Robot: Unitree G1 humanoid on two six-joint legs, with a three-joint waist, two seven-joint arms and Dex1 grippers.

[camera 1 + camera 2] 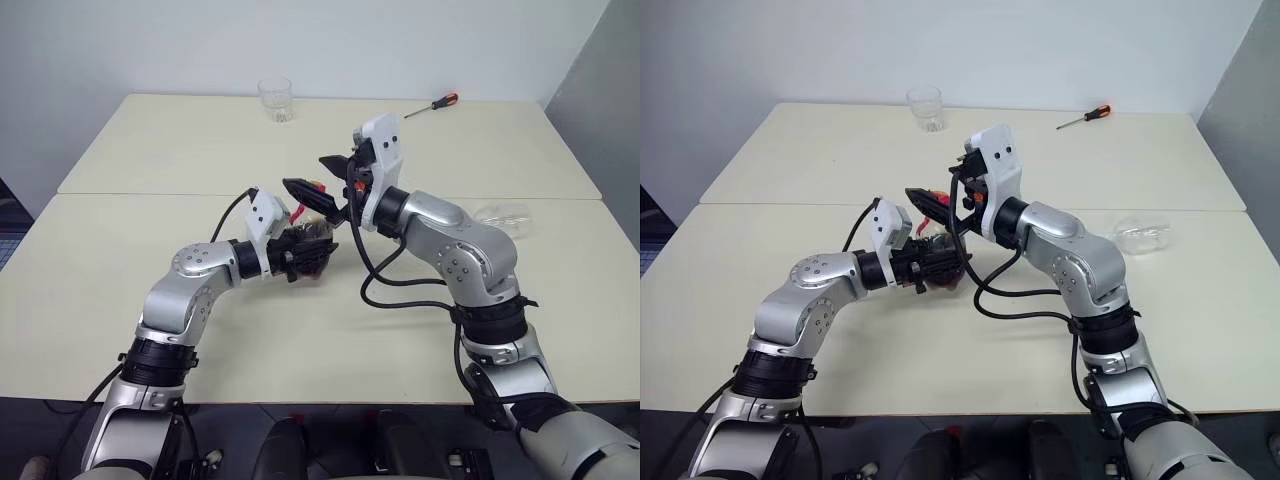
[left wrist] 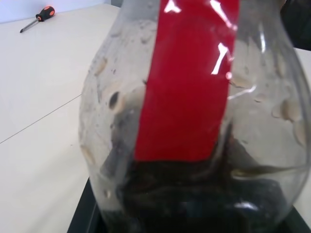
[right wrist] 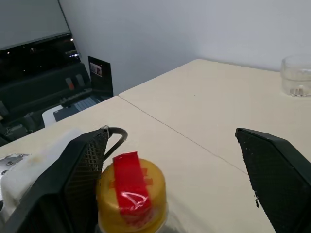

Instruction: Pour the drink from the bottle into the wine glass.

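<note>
The left gripper (image 1: pixel 940 266) has its jaws clamped on the bottle (image 2: pixel 194 121), whose body is mostly hidden behind the black fingers in the head views; dark drink (image 2: pixel 194 194) sits low inside it, behind a red strip. The right gripper (image 3: pixel 175 165) holds its jaws wide apart around the bottle's yellow cap (image 3: pixel 131 194), one finger just beside it; contact is hard to judge. On the bench (image 1: pixel 150 150), a tumbler (image 1: pixel 275 98) and a screwdriver (image 1: pixel 432 105) lie far back, and a clear glass item (image 1: pixel 505 213) lies partly hidden behind the right arm.
</note>
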